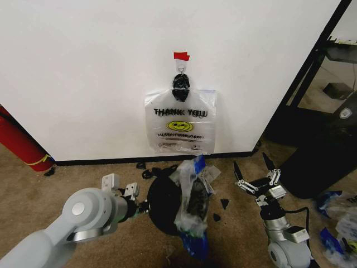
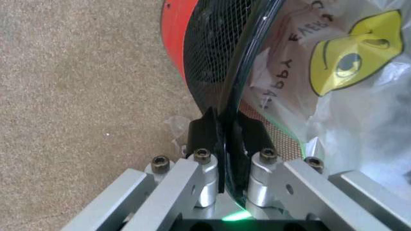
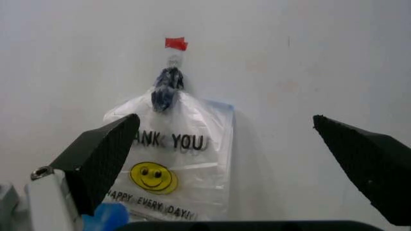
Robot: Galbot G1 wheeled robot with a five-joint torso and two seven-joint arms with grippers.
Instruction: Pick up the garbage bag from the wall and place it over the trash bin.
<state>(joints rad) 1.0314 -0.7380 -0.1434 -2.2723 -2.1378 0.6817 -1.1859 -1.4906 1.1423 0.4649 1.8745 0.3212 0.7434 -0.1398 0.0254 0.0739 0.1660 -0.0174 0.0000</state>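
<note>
Ahead, across the whole back: white wall (image 1: 83,67) with black baseboard, brown carpet floor (image 1: 67,184) below it. Long red cylinder (image 1: 19,142) leaning at the far left, not involved.

Trash bin (image 1: 159,206) on the carpet just in front of the baseboard, black mesh, red base seen in the left wrist view (image 2: 173,29). Looks tipped toward the robot; upright or not, cannot tell for sure.

Garbage bag (image 1: 192,198), the one with blue patches, draped across the bin mouth and crumpled, smiley partly inside (image 2: 350,53). Not spread around the rim. Judged: placing step under way, not finished.

Second smiley bag (image 1: 179,125) hanging flat on the wall by black knotted handles.

Left gripper (image 1: 142,207) low at the bin's left side; jaws closed down on the black rim, one finger (image 2: 204,132) outside the mesh, one inside, rim pinched between.

Right gripper (image 1: 256,170) off to the right of the bin, jaws spread wide, holding nothing, aimed at the wall (image 3: 226,119).

Small metal hook (image 1: 180,66) and red tape (image 1: 181,56) above the hanging bag.

Risks, as judged:
- Thin film slipping off the rim if pulled one-sided; loose bunching as cause.
- Bin rolling or tipping if the rim pinch lets go.
- Right gripper reaching for the wrong bag; aim at the wall as cause.
- Film snagging and tearing on mesh.
</note>
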